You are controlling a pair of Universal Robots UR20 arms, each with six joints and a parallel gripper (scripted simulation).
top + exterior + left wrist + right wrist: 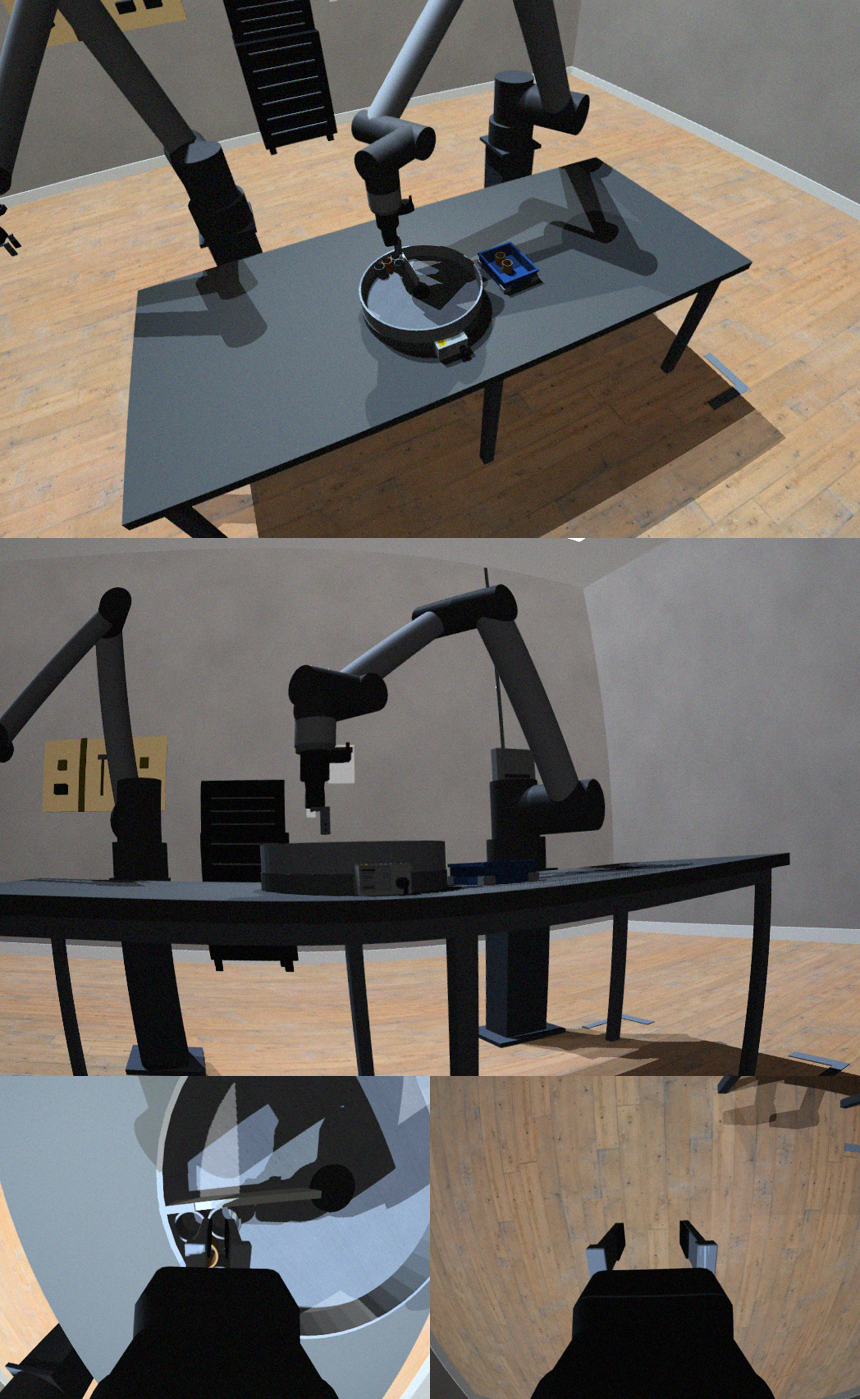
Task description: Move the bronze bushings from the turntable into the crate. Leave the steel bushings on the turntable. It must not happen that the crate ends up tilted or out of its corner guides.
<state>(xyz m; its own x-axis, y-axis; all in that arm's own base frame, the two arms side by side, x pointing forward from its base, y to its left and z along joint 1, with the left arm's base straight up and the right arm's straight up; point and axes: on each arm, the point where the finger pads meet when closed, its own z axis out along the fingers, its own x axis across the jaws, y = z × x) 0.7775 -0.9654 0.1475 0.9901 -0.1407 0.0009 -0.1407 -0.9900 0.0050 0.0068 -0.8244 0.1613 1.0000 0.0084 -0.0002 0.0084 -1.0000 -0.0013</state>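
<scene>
From here I see the left gripper (397,248) (319,832) (218,1230) poised over the turntable (365,303) (355,849) (160,1187), its fingers narrowly parted on nothing. Coming down on the crowded ring could knock a steel bushing (178,1215) or grip the wrong one. The bronze bushing (387,261) (215,1257) sits just beneath the fingers, among steel ones; two bronze bushings (506,266) already stand in the blue crate (505,283) (495,872).
</scene>
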